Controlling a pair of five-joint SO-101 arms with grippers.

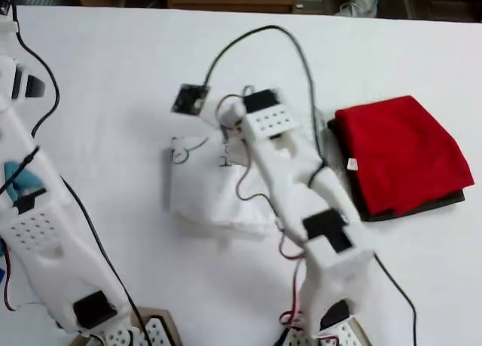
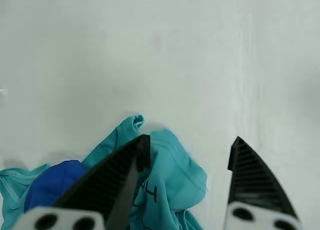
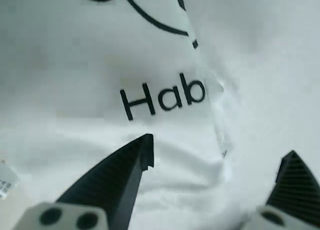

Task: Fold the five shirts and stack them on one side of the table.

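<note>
Where the right arm (image 1: 290,161) crosses, the white shirt (image 1: 199,197) is hidden.

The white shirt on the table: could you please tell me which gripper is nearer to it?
Right. The right gripper is open directly over the white shirt; the left gripper is away over a teal shirt.

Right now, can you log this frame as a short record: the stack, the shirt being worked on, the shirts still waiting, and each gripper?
stack: red shirt folded on top of a dark shirt, at one side of the table
shirt in work: white shirt, mid-table under the right arm
waiting: teal shirt and blue shirt, crumpled together
left gripper: open, above the teal shirt
right gripper: open, above the white shirt, holding nothing
</note>
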